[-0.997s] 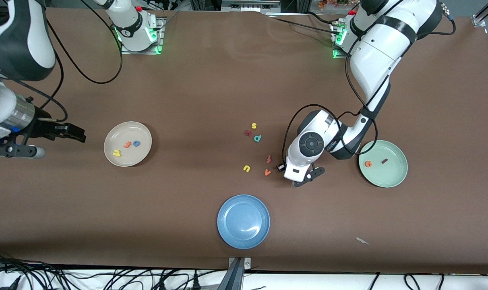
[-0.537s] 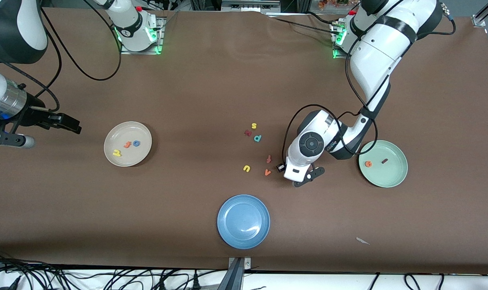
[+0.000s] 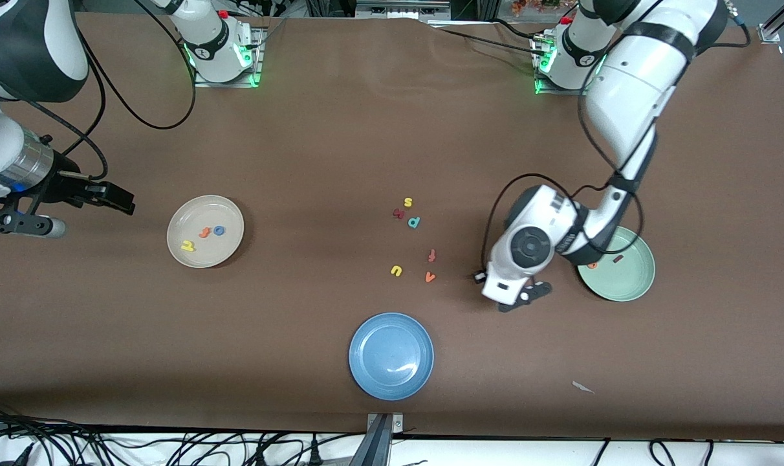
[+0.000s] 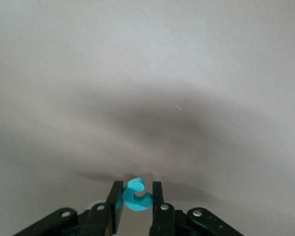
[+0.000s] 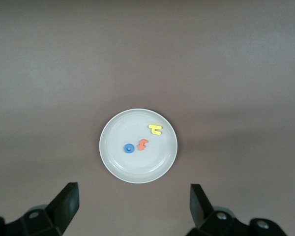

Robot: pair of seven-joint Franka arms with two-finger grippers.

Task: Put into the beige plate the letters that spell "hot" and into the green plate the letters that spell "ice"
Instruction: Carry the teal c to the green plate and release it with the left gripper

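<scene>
- Front view: my left pincer (image 3: 525, 297) hangs in the lower middle of the frame, over bare surface (image 3: 366, 129) just beside the green plate (image 3: 632, 292). That plate already holds the orange e (image 3: 591, 265) (half hidden under my arm) and the dark red i (image 3: 618, 259).
- To do this step well, I judge I should carry on until I am over the plate's middle, come down low, and only then let go, since so light a letter could bounce out or land on its fellows.
- Left wrist view: my left pincer (image 4: 136, 201) is narrowed onto the teal c (image 4: 136, 194), pinched upright between both fingers with only surface beneath it.
- Right wrist view: my right pincer (image 5: 132, 192) stands wide and empty, waiting, looking down on the beige plate (image 5: 110, 162) with the yellow h (image 5: 155, 129), blue o (image 5: 129, 148) and orange t (image 5: 143, 144) in it ("hot" looks done).
</scene>
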